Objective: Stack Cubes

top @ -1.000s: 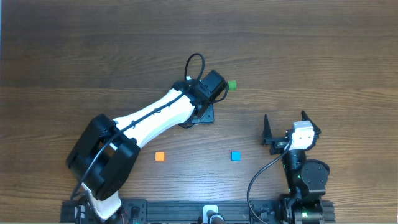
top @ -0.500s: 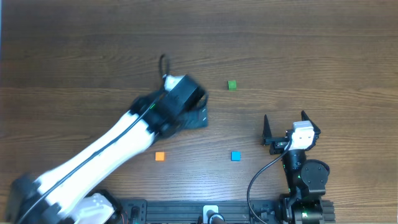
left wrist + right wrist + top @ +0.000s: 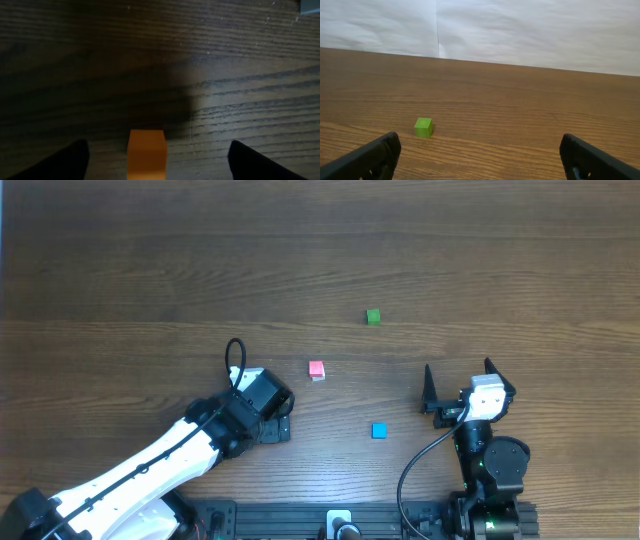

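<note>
The left gripper [image 3: 159,166] hung spread wide, the orange cube [image 3: 146,151] between its fingers on the table [image 3: 150,280]. The right gripper [image 3: 459,383] gaped too. The pink cube [image 3: 316,369], green cube [image 3: 373,317] and blue cube [image 3: 379,430] lay apart.

the orange cube [image 3: 146,155] is cut off by the picture's edge. the fingers [image 3: 62,162] of the left gripper [image 3: 157,149] are cut off there too. a small grey bit [image 3: 311,4] in a picture corner is too cut off to tell.

I see a dark wood-grain tabletop [image 3: 120,260] running back to a plain white wall [image 3: 530,30] with one vertical seam [image 3: 437,30], under soft even light.
</note>
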`<action>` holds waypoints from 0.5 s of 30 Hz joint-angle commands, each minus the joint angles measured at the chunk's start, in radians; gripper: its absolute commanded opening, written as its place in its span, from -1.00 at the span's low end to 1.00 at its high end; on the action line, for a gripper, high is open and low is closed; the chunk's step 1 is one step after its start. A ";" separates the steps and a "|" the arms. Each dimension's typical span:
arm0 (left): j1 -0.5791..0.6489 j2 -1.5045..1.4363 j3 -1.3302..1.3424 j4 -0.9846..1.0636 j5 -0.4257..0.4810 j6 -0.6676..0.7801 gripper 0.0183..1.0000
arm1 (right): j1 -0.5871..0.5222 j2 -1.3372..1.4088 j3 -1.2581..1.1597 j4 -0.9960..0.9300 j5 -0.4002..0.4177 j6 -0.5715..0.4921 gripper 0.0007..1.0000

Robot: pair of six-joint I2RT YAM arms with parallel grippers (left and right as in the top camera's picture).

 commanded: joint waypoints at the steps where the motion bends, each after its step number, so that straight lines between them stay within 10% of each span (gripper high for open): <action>1: 0.005 0.068 -0.009 0.016 0.008 0.000 0.65 | 0.003 -0.006 -0.008 0.000 0.009 -0.005 0.98; 15: 0.005 0.143 -0.009 0.030 0.044 0.000 0.11 | 0.003 -0.006 -0.008 0.000 0.009 -0.005 0.99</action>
